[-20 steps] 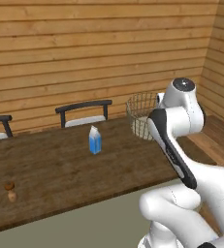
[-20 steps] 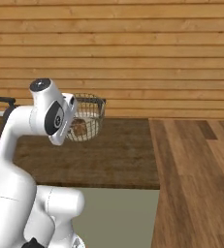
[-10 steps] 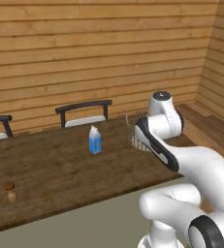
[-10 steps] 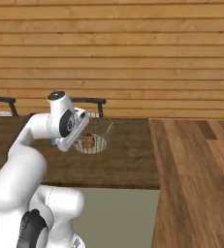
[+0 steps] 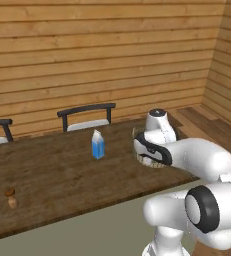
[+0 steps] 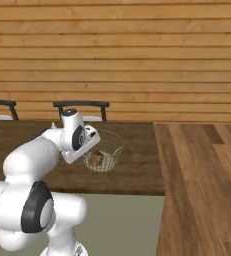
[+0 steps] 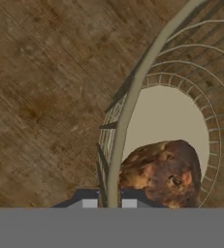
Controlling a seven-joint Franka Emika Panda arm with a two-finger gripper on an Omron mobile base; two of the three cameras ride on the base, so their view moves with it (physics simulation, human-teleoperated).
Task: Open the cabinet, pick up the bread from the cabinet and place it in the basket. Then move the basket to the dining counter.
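Observation:
My gripper (image 7: 109, 203) is shut on the rim of the pale wire basket (image 7: 133, 92), which runs up between the two fingertips. The orange-brown bread (image 7: 163, 170) lies on the basket's pale floor. In the right base view the basket (image 6: 110, 148) hangs low over the dining counter (image 6: 137, 170) with the bread (image 6: 98, 159) inside and the gripper (image 6: 93, 137) on its left rim. Whether its base touches the wood I cannot tell. In the left base view the arm hides most of the basket (image 5: 146, 161). The cabinet is out of view.
A blue and white carton (image 5: 98, 144) stands mid-counter, left of the basket. Two small shakers (image 5: 1, 200) sit near the counter's left front edge. Dark chairs (image 5: 86, 115) line the far side against the wooden wall. Wooden floor (image 6: 202, 180) lies to the right of the counter's end.
The arm has swung down and brought the basket, with the bread in it, from a little above the counter to just at the counter's surface. The grip on the rim has stayed shut.

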